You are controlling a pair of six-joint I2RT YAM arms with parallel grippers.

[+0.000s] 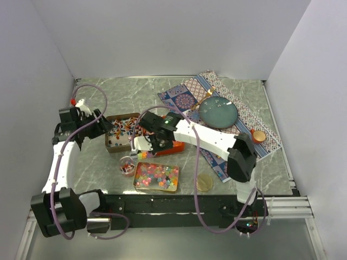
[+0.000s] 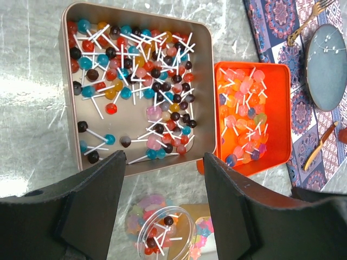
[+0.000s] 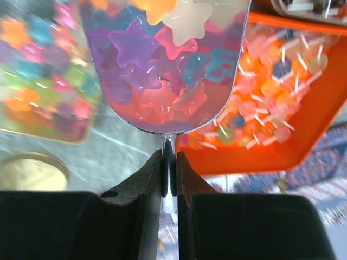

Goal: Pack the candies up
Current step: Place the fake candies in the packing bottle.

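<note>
**Right gripper** point(image 3: 169, 157): the jaws are almost closed and clamped on the thin handle of a metal scoop point(image 3: 219, 100). The scoop's long axis runs straight out in line with the fingers, with the bowl away from the wrist. The bowl is heaped with candies point(image 3: 142, 49): star-shaped jellies in purple, pink and white. The scoop is held above the table. On one side is a shallow tray point(image 3: 38, 132) of more star jellies. On the other is an orange tin point(image 3: 314, 119) of pale lollipops. A round gold lid point(image 3: 31, 172) lies on the marble near the tray.

**Left gripper** point(image 2: 164, 160): the jaws are well apart with nothing between them. The gripper hovers off to one side of a small clear cup point(image 2: 184, 222) holding a few lollipops. Beyond it is a square metal tin point(image 2: 209, 92) full of red, blue and dark lollipops point(image 2: 157, 70), their sticks lying every way. The orange tin stands just beside this tin.

**Surroundings:** a blue plate point(image 1: 218, 114) rests on a patterned mat point(image 1: 181, 97) at the far right.
</note>
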